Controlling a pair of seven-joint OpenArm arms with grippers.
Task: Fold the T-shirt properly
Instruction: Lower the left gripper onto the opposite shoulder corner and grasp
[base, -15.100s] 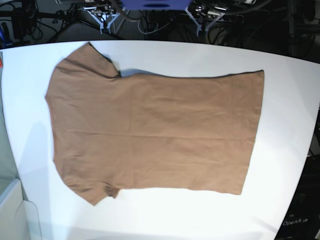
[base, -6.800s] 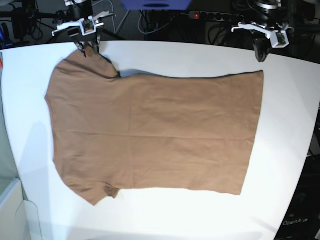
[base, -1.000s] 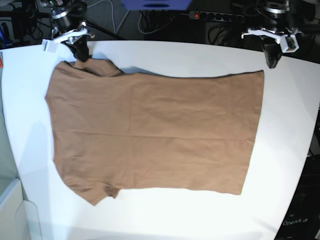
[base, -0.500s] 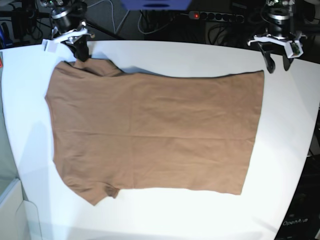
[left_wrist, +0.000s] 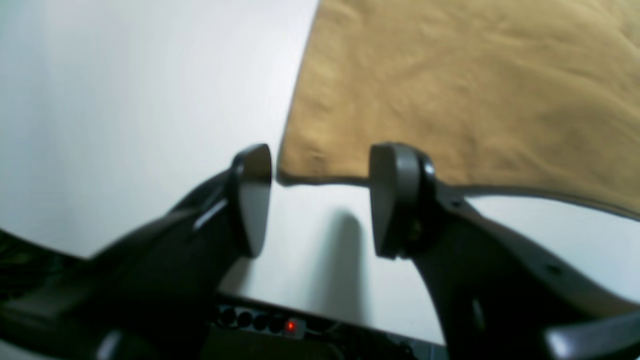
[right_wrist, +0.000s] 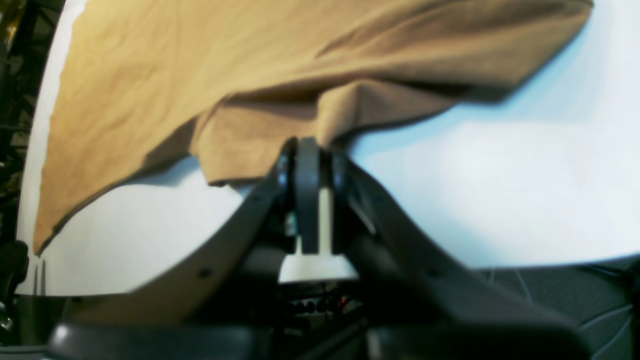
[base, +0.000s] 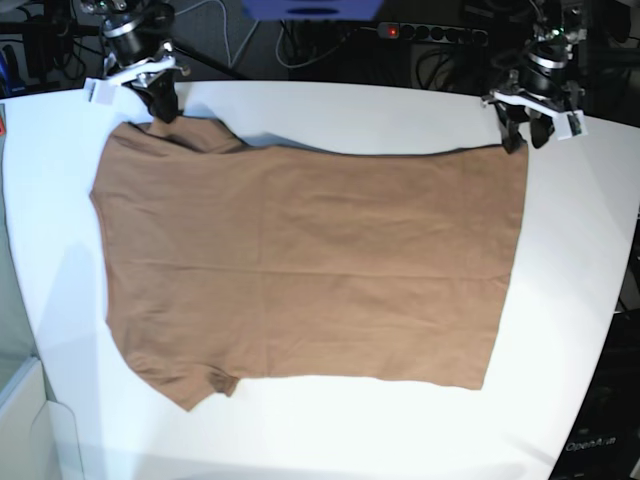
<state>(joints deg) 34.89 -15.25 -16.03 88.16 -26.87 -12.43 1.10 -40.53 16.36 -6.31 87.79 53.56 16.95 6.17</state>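
Jaws of the left gripper are standing wide in the left wrist view, bracketing the hem corner of the T-shirt, which is lying flat on the white table; nothing is being held yet. To do this step well, the pads should be going down so that one slides under the corner and the other lands on top, catching the cloth well inside the hem, not just its edge.

Over in the right wrist view, the right gripper is pinching the sleeve edge between closed jaws, and the fabric is bunching up into the pinch.

Seen from the base view, the shirt is lying spread across the table's middle, with the right gripper sitting at its far sleeve corner and the left gripper hanging at the far hem corner. Counting: one shirt, two grippers, one table.
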